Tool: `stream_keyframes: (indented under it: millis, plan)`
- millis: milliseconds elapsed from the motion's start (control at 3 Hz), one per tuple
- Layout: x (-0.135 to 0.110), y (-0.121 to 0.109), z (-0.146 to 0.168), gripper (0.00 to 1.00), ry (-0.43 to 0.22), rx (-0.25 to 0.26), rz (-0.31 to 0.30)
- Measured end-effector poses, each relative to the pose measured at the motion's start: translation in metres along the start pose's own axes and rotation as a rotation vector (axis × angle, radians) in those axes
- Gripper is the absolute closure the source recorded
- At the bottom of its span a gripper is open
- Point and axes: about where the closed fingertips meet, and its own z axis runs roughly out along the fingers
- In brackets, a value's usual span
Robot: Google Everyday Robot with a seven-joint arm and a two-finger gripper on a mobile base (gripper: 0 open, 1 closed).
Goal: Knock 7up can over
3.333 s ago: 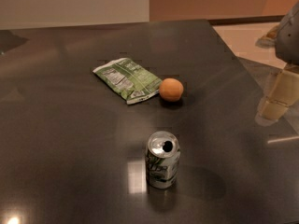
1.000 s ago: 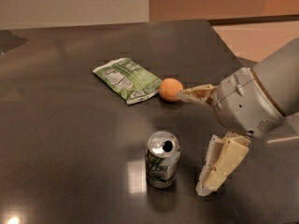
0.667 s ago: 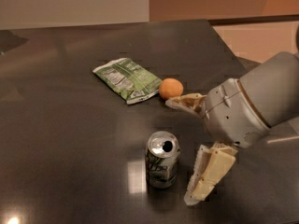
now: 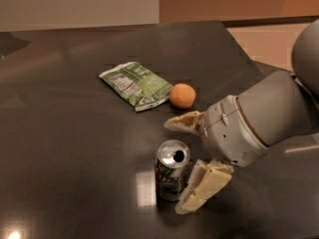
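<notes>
The 7up can [image 4: 172,169] stands upright on the dark table [image 4: 70,133], near its front edge, silver top with the pull-tab hole up and the green-and-white side below. My gripper [image 4: 182,166] comes in from the right and is open. One cream finger [image 4: 183,122] lies just behind the can. The other finger [image 4: 203,185] is at the can's right front side, touching or nearly touching it. The can sits between the two fingers.
A flat green snack bag [image 4: 135,84] lies behind the can at centre left. An orange ball-shaped fruit [image 4: 182,95] rests beside the bag's right end, just behind my far finger. The table's right edge [image 4: 244,54] runs close behind my arm.
My gripper came in from the right edge and moved left and down to the can, its fingers now on either side of it. The can still stands upright in the same spot.
</notes>
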Motion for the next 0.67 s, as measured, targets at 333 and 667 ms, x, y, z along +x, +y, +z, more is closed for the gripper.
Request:
stream_keyframes:
  millis: [333,667]
  plan:
    - [0.002,-0.0052,0.0019,0.39,0.007,0.003,0.014]
    - [0.0027,-0.0121,-0.0027,0.62,0.016,-0.001,0.031]
